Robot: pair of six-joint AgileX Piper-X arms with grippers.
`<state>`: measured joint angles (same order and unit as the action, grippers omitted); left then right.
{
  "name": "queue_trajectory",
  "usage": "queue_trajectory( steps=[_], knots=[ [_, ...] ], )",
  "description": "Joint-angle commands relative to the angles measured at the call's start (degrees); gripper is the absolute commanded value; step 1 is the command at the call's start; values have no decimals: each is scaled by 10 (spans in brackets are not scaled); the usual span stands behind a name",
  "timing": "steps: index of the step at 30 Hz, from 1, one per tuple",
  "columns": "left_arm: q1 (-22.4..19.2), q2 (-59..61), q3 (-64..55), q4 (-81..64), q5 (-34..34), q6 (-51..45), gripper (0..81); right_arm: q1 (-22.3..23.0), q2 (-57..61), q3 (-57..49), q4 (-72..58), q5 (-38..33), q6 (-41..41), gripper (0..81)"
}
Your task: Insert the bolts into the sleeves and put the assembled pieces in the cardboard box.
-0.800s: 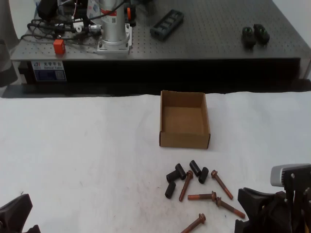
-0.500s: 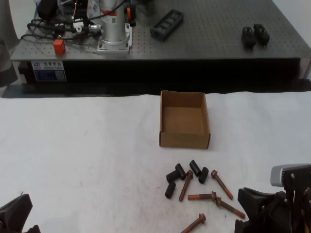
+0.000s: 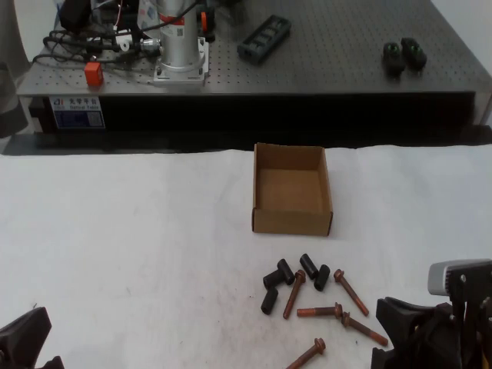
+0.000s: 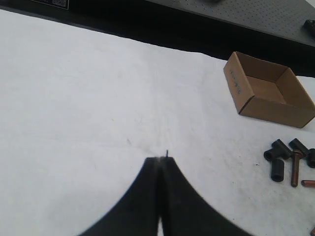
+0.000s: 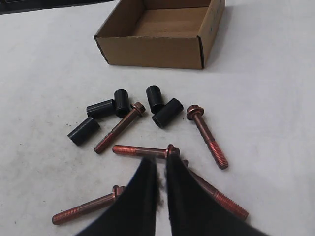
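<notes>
An open cardboard box (image 3: pixel 292 192) stands empty on the white cloth. In front of it lie several black sleeves (image 3: pixel 278 277) and several copper bolts (image 3: pixel 294 294), all loose and separate. In the right wrist view the sleeves (image 5: pixel 121 102) lie nearest the box (image 5: pixel 152 49), with the bolts (image 5: pixel 207 135) spread closer to me. My right gripper (image 5: pixel 161 160) is shut and empty, its tips just over one lying bolt (image 5: pixel 145 151). My left gripper (image 4: pixel 160 160) is shut and empty over bare cloth, well to the left of the box (image 4: pixel 268 91) and sleeves (image 4: pixel 278 157).
A perforated metal bench (image 3: pixel 346 46) with a black front runs behind the cloth, carrying a metal post (image 3: pixel 181 46), cables, an orange block (image 3: pixel 93 73) and small black parts (image 3: pixel 403 55). White cloth (image 3: pixel 131 231) spreads wide to the left of the box.
</notes>
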<state>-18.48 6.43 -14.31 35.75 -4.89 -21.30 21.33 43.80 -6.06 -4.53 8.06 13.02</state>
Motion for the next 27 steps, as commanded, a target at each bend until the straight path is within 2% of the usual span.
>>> queue_trajectory(
  steps=[1, 17, 21, 24, 27],
  knots=[
    [0, -4, -1, -7, -5, 4, 7, 1, -5, -1, -10, 4, 3, 62],
    [0, -4, -1, -7, -5, 4, 7, 1, -5, -1, -27, 4, 3, 62],
    [0, -4, -1, -19, 5, 6, 7, 1, -5, -10, -33, -54, -4, 62],
    [0, 9, -1, -44, 34, 34, 7, 1, 9, -61, 45, -66, -21, 68],
    [0, 50, -1, -63, 75, 65, 97, -2, 60, -158, 196, -58, -76, 127]
  ],
)
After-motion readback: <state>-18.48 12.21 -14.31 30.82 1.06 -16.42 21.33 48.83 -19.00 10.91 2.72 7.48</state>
